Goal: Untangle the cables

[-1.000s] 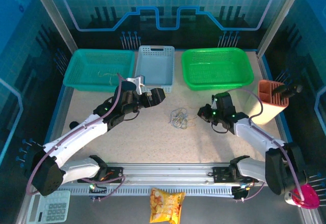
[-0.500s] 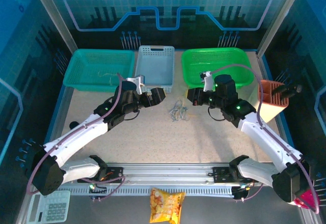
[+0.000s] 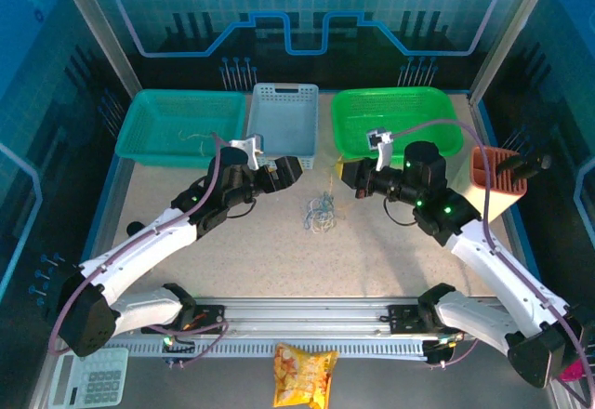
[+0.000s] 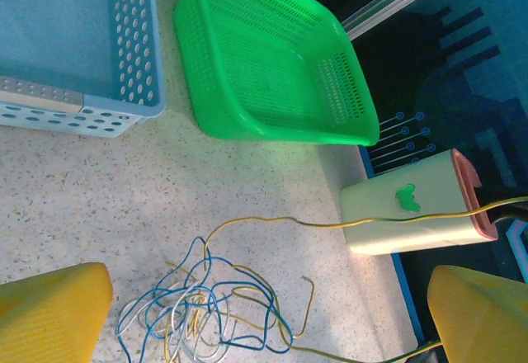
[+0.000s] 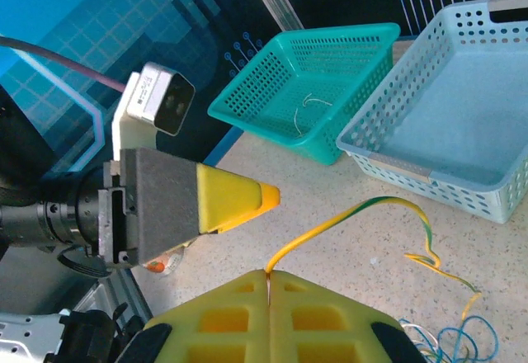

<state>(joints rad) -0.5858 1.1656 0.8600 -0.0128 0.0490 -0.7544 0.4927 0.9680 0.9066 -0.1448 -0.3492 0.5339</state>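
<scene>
The cables (image 3: 321, 209) lie as a small clump of blue, white and yellow wire on the table between the two arms. In the left wrist view the clump (image 4: 206, 313) sits low between the wide-apart yellow fingers (image 4: 49, 318) of my left gripper (image 4: 268, 297). That left gripper (image 3: 290, 173) hovers open just left of the clump, holding nothing. One yellow cable (image 5: 355, 210) leads out of the clump to my right gripper (image 5: 268, 274), which is shut on its end. The right gripper (image 3: 349, 175) is raised near the green basket's front left corner.
A teal basket (image 3: 181, 128), a light blue basket (image 3: 284, 121) and a green basket (image 3: 395, 123) line the back of the table. A cream container with an orange top (image 3: 493, 186) stands at the right. A snack bag (image 3: 304, 372) and a calculator (image 3: 88, 378) lie in front of the rail.
The right arm swung from the clump's right side up and back toward the green basket, pulling the yellow cable out. The clump slid slightly back and left. The left arm stayed put.
</scene>
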